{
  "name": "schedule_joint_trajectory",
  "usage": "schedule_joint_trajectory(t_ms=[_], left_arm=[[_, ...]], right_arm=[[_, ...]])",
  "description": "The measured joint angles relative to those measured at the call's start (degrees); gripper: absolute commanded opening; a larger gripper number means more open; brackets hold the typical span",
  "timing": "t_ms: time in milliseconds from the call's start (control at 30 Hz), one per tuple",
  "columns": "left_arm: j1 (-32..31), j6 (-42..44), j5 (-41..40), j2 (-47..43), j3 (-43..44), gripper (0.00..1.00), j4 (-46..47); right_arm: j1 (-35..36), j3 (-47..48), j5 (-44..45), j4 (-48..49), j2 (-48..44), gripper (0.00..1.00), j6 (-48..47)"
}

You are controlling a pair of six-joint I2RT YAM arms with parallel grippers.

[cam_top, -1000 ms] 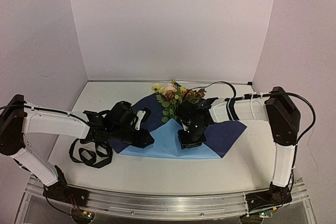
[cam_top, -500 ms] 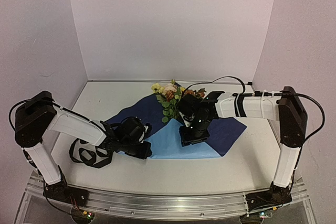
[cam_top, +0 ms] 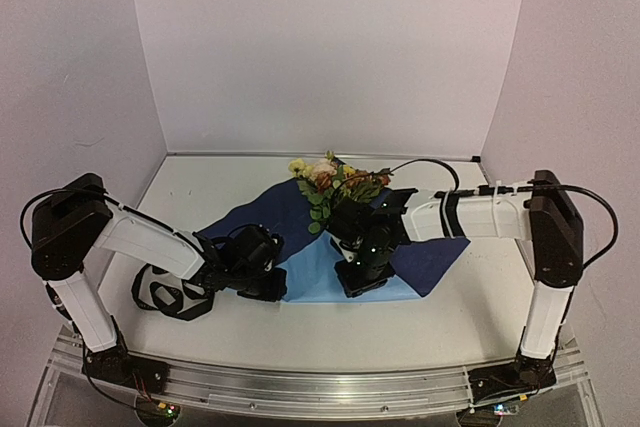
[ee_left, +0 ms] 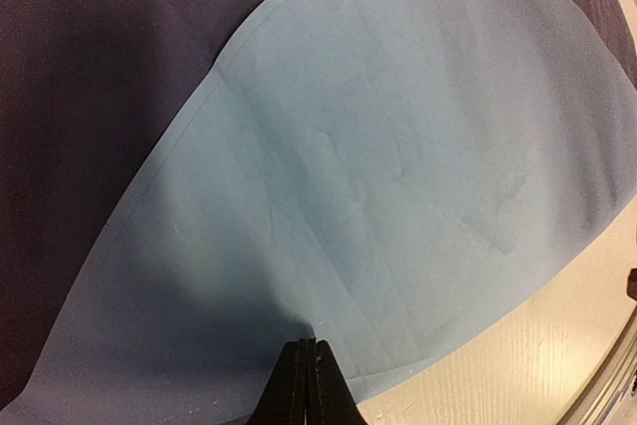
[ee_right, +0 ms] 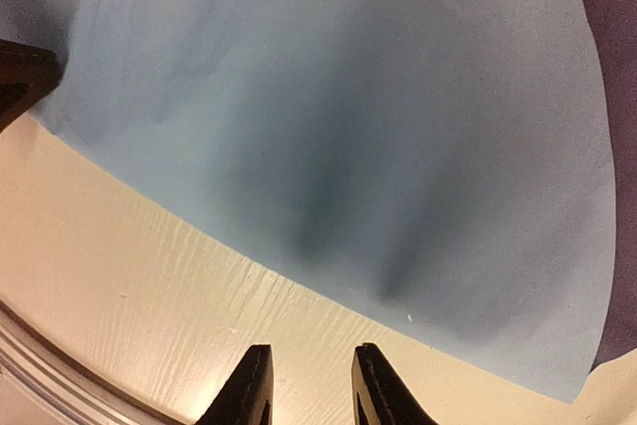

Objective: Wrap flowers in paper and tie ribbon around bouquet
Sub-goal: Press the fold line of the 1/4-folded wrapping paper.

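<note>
Two arms of mine reach in from the sides in the top view, both low over the paper. It lies spread mid-frame on the table, light blue at its near part, dark blue at left and right. The flowers lie at its far end, just above centre. My left gripper sits at the sheet's lower left edge, my right gripper at its lower middle. The ribbon lies in black loops at lower left, beside the paper.

In the left wrist view my fingers are pressed together at bottom centre, tips on the light-blue sheet by its near edge; I cannot tell whether paper is caught between them.

In the right wrist view my fingers stand a narrow gap apart at the bottom, nothing between them, over bare table just short of the paper's edge
</note>
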Motion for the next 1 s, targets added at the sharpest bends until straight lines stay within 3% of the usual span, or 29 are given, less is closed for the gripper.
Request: schedule_joint_trajectory(t_ms=[567, 1000], left_arm=[[0.0, -1.31, -0.23, -0.43, -1.73, 0.0, 2.57], [0.0, -1.74, -0.3, -0.81, -2.7, 0.0, 3.66]], right_arm=[[-2.53, -1.64, 3.83, 2.14, 5.91, 0.23, 0.0], [-3.88, -13.23, 6.82, 4.65, -2.19, 0.24, 0.25]])
